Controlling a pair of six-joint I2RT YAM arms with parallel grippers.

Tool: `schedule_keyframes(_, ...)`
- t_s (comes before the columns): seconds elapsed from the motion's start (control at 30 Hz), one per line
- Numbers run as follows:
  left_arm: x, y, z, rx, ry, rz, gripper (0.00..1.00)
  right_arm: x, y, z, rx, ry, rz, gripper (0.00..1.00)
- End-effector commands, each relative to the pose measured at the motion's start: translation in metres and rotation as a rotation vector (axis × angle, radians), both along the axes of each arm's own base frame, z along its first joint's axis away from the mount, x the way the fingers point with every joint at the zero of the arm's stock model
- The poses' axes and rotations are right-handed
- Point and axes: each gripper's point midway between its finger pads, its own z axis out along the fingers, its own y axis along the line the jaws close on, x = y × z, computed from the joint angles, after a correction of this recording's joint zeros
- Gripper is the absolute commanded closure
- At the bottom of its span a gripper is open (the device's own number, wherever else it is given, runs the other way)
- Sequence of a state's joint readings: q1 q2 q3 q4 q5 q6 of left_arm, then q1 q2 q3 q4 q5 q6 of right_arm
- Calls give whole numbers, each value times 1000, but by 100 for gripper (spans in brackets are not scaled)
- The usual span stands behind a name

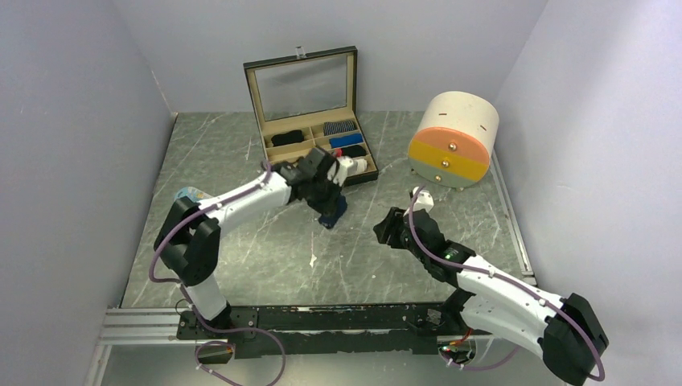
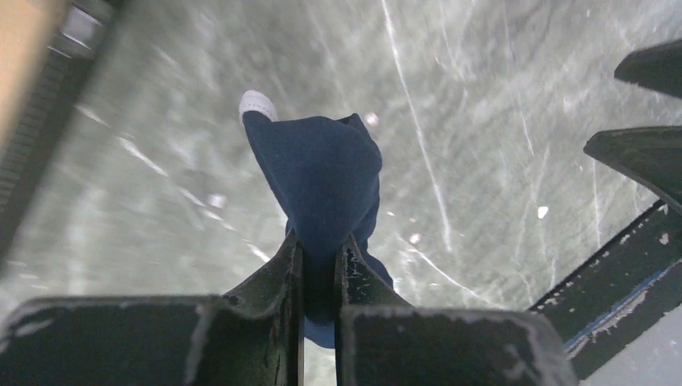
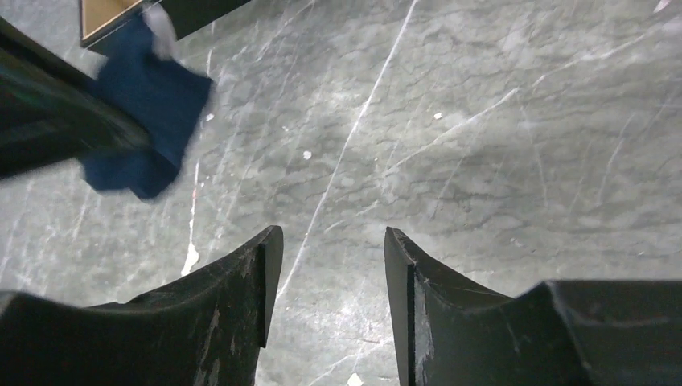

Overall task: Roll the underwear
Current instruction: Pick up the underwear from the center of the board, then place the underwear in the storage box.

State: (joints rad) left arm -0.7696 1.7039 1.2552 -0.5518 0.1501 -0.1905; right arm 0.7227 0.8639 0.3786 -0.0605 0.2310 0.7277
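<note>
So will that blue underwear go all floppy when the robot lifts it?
Probably floppy: the navy underwear droops in folds from the left hand, which pinches just a bit of it. Likely light too, since that small pinch seems enough to hold it. It probably won't roll away; soft cloth tends to slump.

A high rear camera overlooks the table (image 1: 241,241); 2 close wrist cameras look down, sharing the navy underwear (image 2: 322,177).

open box (image 1: 306,87), round drawer unit (image 1: 454,137)
</note>
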Motion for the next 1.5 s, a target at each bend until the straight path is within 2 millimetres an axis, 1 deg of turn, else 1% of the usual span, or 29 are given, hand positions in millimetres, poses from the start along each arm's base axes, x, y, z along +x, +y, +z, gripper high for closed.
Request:
schedule_keyframes(0.0, 40, 19, 36, 14, -111, -192, 95, 20, -6, 20, -62, -73, -40, 48)
schedule_keyframes(0.1, 70, 31, 54, -15, -141, -232, 95, 26, -6, 20, -113, -76, -29, 49)
schedule_keyframes(0.2, 100, 43, 70, 21, -211, -275, 95, 31, -4, 25, -126, -82, -20, 50)
schedule_keyframes(0.37, 153, 66, 86, 95, -318, -312, 95, 35, 10, 30, -73, -82, 16, 51)
schedule_keyframes(0.47, 186, 84, 88, 187, -388, -309, 95, 35, 18, 30, -66, -70, 47, 53)
schedule_keyframes(0.53, 206, 93, 89, 212, -447, -319, 95, 36, 19, 26, -66, -64, 55, 53)
schedule_keyframes(0.57, 213, 98, 86, 235, -457, -325, 95, 36, 20, 25, -71, -62, 59, 54)
schedule_keyframes(0.63, 229, 103, 89, 268, -494, -339, 95, 36, 20, 24, -75, -61, 65, 54)
schedule_keyframes(0.7, 242, 108, 88, 291, -517, -359, 95, 37, 21, 24, -79, -61, 67, 54)
schedule_keyframes(0.77, 253, 114, 82, 304, -527, -380, 95, 37, 21, 22, -87, -59, 69, 54)
schedule_keyframes(0.87, 266, 121, 65, 314, -525, -411, 95, 39, 21, 21, -97, -55, 68, 54)
schedule_keyframes(1.03, 278, 131, 40, 356, -517, -463, 95, 43, 24, 20, -104, -49, 75, 54)
schedule_keyframes(1.13, 284, 129, 30, 359, -537, -492, 95, 45, 28, 22, -89, -59, 80, 54)
schedule_keyframes(1.23, 285, 128, 22, 360, -533, -518, 95, 46, 31, 21, -87, -53, 84, 54)
schedule_keyframes(1.33, 289, 128, 15, 369, -538, -524, 95, 47, 31, 18, -90, -48, 84, 54)
schedule_keyframes(1.47, 293, 125, 10, 360, -542, -550, 95, 47, 30, 16, -86, -43, 79, 54)
